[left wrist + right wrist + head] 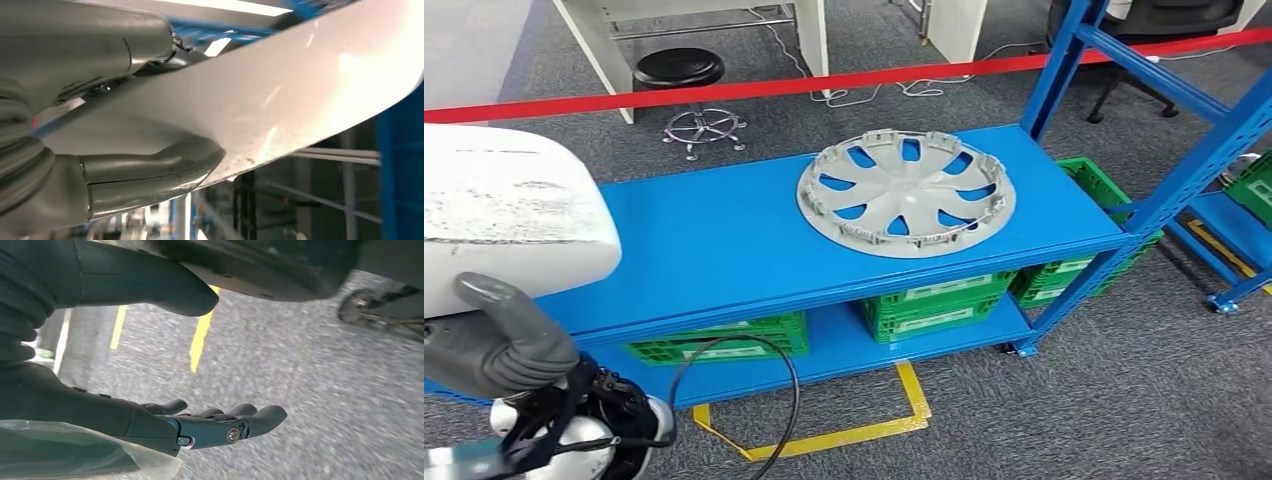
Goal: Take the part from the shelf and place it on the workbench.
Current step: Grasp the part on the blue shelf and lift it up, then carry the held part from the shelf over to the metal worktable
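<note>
Gripping a white panel [504, 205] in my left hand [499, 335], I have its pale, scuffed surface pressed between my thick grey thumb [150, 172] on one face and my fingers [90, 37] on the other, and the piece curves away from my hand well past my fingertips. In the head view that panel sits just above my thumb, at the near left, and its rounded edge covers part of the blue shelf [714, 235] beyond it. Farther ahead of that hand and off to its right, well apart from it, a grey wheel cover [906, 192] lies flat on the shelf's top board, its spokes showing blue through the gaps and its clipped rim facing up. Below that board, green crates [934, 305] stand on the lower level, one group under the wheel cover and another nearer my left hand. My right hand [200, 425] holds nothing: its dark fingers are stretched out and spread a little, the thumb [165, 287] well apart from them, with grey carpet [300, 390] and yellow floor tape [202, 335] past the fingertips. Beyond the shelf a red tape barrier [844, 80] runs across, with a black stool [679, 70] behind it and a second blue rack [1224, 130] far off to the right.
</note>
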`<state>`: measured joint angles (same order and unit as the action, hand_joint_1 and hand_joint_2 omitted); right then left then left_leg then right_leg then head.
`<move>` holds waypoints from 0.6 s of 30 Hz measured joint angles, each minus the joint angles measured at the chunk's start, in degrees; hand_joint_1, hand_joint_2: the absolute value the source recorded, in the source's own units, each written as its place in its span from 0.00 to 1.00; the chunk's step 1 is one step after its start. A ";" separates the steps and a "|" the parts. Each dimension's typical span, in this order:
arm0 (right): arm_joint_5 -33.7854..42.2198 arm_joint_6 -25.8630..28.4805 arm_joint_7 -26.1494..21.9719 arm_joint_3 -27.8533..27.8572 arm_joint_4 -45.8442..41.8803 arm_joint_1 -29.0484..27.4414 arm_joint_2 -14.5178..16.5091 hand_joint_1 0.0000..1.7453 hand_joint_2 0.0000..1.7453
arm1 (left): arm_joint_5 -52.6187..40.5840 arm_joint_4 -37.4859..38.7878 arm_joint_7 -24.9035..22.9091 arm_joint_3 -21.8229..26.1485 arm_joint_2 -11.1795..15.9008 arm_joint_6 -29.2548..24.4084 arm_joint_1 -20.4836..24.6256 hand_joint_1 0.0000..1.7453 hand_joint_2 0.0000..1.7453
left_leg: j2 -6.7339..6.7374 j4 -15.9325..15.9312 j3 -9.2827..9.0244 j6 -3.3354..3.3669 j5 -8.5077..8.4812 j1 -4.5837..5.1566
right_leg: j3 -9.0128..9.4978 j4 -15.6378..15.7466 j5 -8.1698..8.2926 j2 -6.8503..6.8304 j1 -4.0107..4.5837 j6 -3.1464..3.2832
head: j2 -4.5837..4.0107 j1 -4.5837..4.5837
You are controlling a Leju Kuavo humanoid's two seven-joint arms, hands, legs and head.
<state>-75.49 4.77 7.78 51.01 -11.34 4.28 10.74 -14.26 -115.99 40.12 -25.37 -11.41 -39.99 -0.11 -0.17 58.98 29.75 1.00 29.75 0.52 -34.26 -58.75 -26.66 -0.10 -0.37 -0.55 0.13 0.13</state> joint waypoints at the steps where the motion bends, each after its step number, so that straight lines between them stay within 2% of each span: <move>1: 0.23 0.69 -1.06 0.03 0.00 -0.03 0.09 0.00 1.00 | 3.42 -0.19 0.00 -0.85 0.31 0.04 -0.42 1.00 1.00 | -0.02 -0.61 -0.09 0.21 -0.01 0.11 | -0.18 0.02 0.28 0.00 0.04 -0.31 | 0.00 -0.01; 3: 0.40 2.27 -3.44 0.06 -0.01 -0.16 0.21 0.00 1.00 | 7.76 -0.37 -0.01 -2.64 1.30 0.54 -1.24 1.00 1.00 | 0.05 -0.93 0.39 0.76 -0.73 -0.01 | -0.62 0.02 0.55 0.08 -0.01 -0.98 | 0.00 -0.02; 4: 0.00 3.20 -4.00 0.05 -0.01 -0.26 0.23 0.00 1.00 | 8.80 -0.37 -0.01 -3.60 1.86 1.08 -1.51 1.00 1.00 | 0.14 -1.14 0.73 1.13 -1.26 -0.15 | -1.09 -0.61 -0.34 0.16 -0.01 -1.28 | 0.00 0.06; 5: -1.29 4.07 -3.38 -0.17 -0.01 -0.34 0.23 0.00 1.00 | 9.47 -0.35 -0.01 -4.58 2.38 1.86 -1.70 1.00 1.00 | 0.23 -1.35 1.18 1.46 -1.84 -0.30 | -1.83 -2.22 -2.10 0.24 -0.02 -1.53 | 0.00 0.20; 7: -6.78 3.46 2.47 -2.37 0.01 -0.45 0.16 0.00 1.00 | 10.79 -0.17 -0.01 -6.20 3.20 4.28 -1.96 1.00 1.00 | 0.36 -1.43 2.37 1.93 -2.85 -0.35 | -3.92 -8.48 -7.27 0.27 -0.12 -1.94 | 0.00 0.43; 8: -9.86 1.38 6.79 -5.14 0.01 -0.47 -0.01 0.00 1.00 | 11.50 0.21 -0.01 -6.80 3.45 6.03 -1.87 1.00 1.00 | 0.38 -1.40 3.04 2.02 -3.35 -0.30 | -4.78 -12.04 -9.23 0.25 -0.17 -2.08 | 0.00 0.48; 9: -12.08 -1.20 10.71 -9.10 0.02 -0.54 -0.26 0.00 1.00 | 12.19 0.75 -0.01 -7.26 3.61 7.84 -1.61 1.00 1.00 | 0.41 -1.36 3.74 2.03 -3.88 -0.25 | -5.05 -14.51 -10.08 0.26 -0.17 -2.18 | 0.00 0.48; 10: -13.34 -3.49 13.64 -14.33 0.03 -0.53 -0.60 0.00 1.00 | 12.71 1.36 -0.01 -7.57 3.67 9.38 -1.23 1.00 1.00 | 0.43 -1.32 4.45 1.97 -4.40 -0.22 | -4.41 -15.13 -9.75 0.27 -0.16 -2.22 | 0.00 0.47; 11: -13.91 -5.02 15.55 -20.09 0.03 -0.46 -0.97 0.00 1.00 | 13.04 1.94 -0.01 -7.76 3.66 10.43 -0.86 1.00 1.00 | 0.49 -1.27 5.10 1.86 -4.91 -0.20 | -2.71 -13.65 -8.46 0.26 -0.15 -2.20 | 0.00 0.49; 13: -14.37 -5.97 16.88 -30.45 0.03 -0.27 -1.55 0.00 1.00 | 13.27 2.63 -0.01 -7.98 3.65 11.09 -0.36 1.00 1.00 | 0.62 -1.10 6.19 1.48 -5.80 -0.12 | 3.09 -5.95 -5.89 0.23 -0.12 -1.97 | 0.00 0.47; 14: -14.45 -6.24 17.09 -34.30 0.04 -0.22 -1.72 0.00 1.00 | 13.35 2.84 -0.01 -8.09 3.64 11.18 -0.15 1.00 1.00 | 0.66 -0.97 6.59 1.24 -6.23 -0.05 | 5.90 -1.84 -5.52 0.26 -0.08 -1.78 | 0.00 0.45; 15: -14.44 -6.58 17.28 -37.41 0.04 -0.27 -1.80 0.00 1.00 | 13.43 3.02 -0.01 -8.19 3.63 11.35 0.01 1.00 1.00 | 0.66 -0.88 6.87 0.98 -6.72 0.03 | 7.61 1.10 -5.61 0.29 -0.03 -1.58 | 0.00 0.44; 16: -14.38 -7.24 17.53 -40.39 0.05 -0.17 -1.91 0.00 1.00 | 13.51 3.19 -0.01 -8.27 3.61 11.72 0.12 1.00 1.00 | 0.67 -0.87 7.03 0.69 -7.21 0.06 | 8.30 2.62 -5.89 0.36 0.08 -1.32 | 0.00 0.42; 18: -14.22 -9.27 18.01 -47.54 0.07 0.57 -2.29 0.00 1.00 | 13.82 3.55 -0.01 -8.19 3.51 13.06 0.21 1.00 1.00 | 0.72 -0.92 7.20 0.02 -7.83 -0.06 | 7.65 3.00 -5.35 0.42 0.10 -0.58 | 0.00 0.42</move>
<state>-89.72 -4.51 25.79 3.48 -11.28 4.85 8.45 -0.43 -112.44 40.11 -33.56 -7.89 -26.92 0.10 0.55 58.05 36.95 1.01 21.91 0.46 -26.61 -55.75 -32.01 0.32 -0.27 -1.14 0.13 0.55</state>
